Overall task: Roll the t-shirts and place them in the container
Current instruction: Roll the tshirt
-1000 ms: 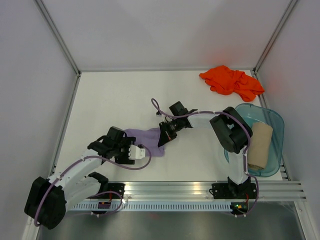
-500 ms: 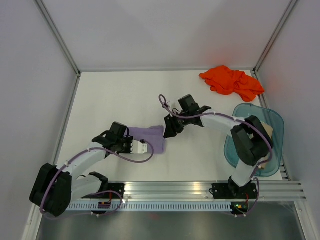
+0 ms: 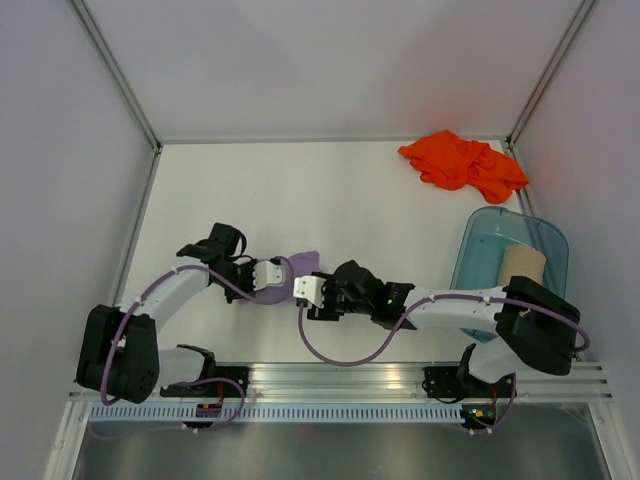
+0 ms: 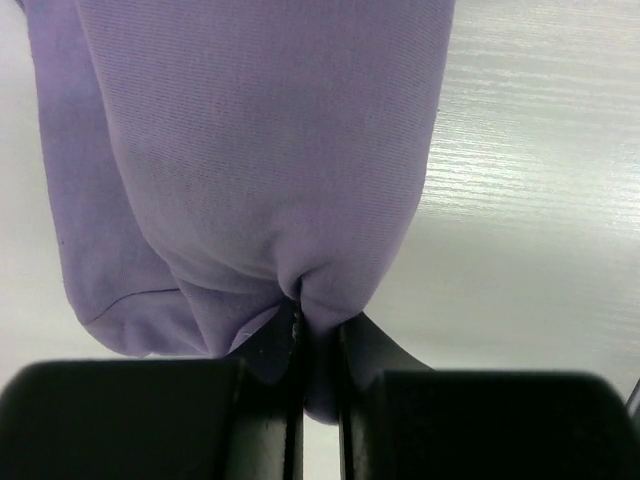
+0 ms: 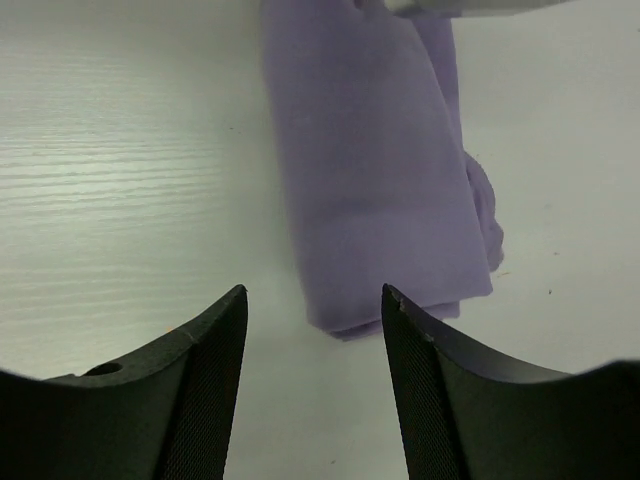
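Near table (image 3: pixel 220 200) front, centre-left | lavender t-shirt (image 3: pixel 300 263) a narrow folded bundle | left gripper (image 4: pixel 318 335) pinched on one end | right gripper (image 5: pixel 314 300) spread, just short of other end, no contact | suggest: right grips squarely, both ends level, roll tight, no dragging.

Lavender shirt (image 5: pixel 375 190) folded, orange (image 3: pixel 462 163) crumpled, beige (image 3: pixel 522 265) rolled

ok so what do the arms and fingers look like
Both the left arm and right arm have white links, bulky black joints and a looping purple cable. The fingers are black, curved, with finely ribbed inner faces.
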{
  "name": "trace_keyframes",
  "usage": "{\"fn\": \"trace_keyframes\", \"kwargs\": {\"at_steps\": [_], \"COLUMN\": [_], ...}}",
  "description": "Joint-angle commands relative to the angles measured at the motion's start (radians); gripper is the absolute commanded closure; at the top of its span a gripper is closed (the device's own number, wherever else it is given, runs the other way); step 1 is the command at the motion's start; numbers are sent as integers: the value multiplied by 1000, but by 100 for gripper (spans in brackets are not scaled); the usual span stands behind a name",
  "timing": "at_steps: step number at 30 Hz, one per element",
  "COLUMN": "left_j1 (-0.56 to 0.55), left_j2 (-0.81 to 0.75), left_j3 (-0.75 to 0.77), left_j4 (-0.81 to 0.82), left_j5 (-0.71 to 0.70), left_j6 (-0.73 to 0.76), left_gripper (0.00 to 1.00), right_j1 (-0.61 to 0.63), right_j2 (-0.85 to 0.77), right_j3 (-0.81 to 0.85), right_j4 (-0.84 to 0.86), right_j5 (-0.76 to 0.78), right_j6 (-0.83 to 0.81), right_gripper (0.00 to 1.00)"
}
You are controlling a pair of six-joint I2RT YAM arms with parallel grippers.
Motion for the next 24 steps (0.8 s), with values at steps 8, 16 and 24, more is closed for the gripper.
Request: {"fn": "trace_keyframes", "kwargs": {"at_steps": [8, 16, 24], "left_j1": [4, 70, 92], "left_j2": [22, 88, 145], "left_j3": [49, 152, 221], "left_j4": [-87, -297, -512], "left_j5": [85, 203, 241], "left_j6": [59, 122, 200], "left_gripper": [95, 94, 83], "right_j1": [61, 14, -109], "right_j2": [213, 245, 110], "right_j3": [46, 107, 237], "right_j4": [160, 59, -453], "right_j5": [236, 243, -394], "right_j6": [-181, -31, 27], "right_gripper": [36, 100, 100]}}
